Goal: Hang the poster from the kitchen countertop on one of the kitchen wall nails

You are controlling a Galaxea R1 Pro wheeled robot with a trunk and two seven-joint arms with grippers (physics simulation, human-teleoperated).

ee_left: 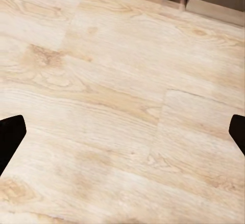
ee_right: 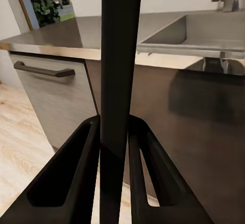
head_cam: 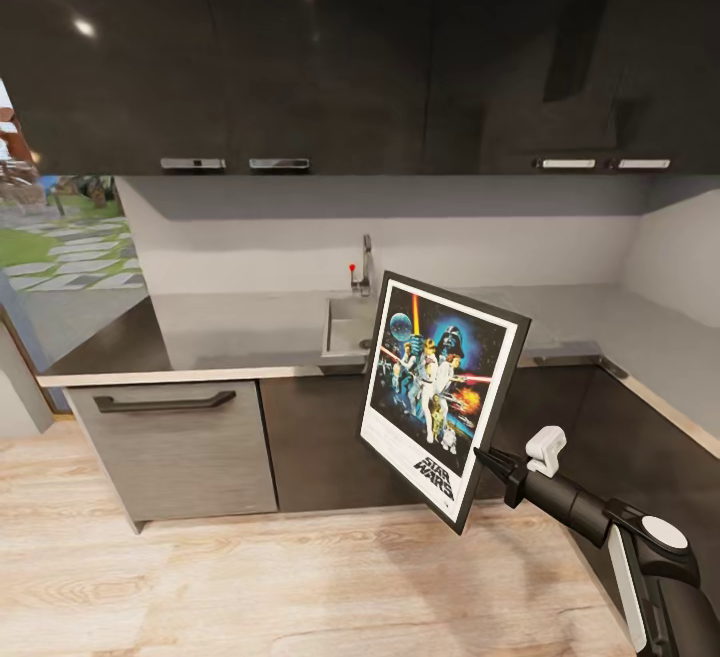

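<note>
The poster (head_cam: pixel 438 392) hangs tilted in the air in front of the dark lower cabinets, its Star Wars print facing me. My right gripper (head_cam: pixel 482 457) is shut on its lower right edge. In the right wrist view the poster's black edge (ee_right: pixel 118 81) runs up between the two fingers (ee_right: pixel 81 173), which press on it. The grey kitchen countertop (head_cam: pixel 230 322) with its steel sink (head_cam: pixel 345 329) lies behind the poster. My left gripper (ee_left: pixel 122 132) is open over the light wood floor, its fingertips (ee_left: pixel 10 134) far apart. I cannot make out any wall nail on the pale backsplash.
Glossy black upper cabinets (head_cam: pixel 330 47) overhang the counter. A tap (head_cam: pixel 365 267) stands behind the sink. A grey drawer front with a dark handle (head_cam: pixel 165 402) is at the left. The counter turns along the right wall (head_cam: pixel 660 347). A window onto a garden (head_cam: pixel 60 237) is at far left.
</note>
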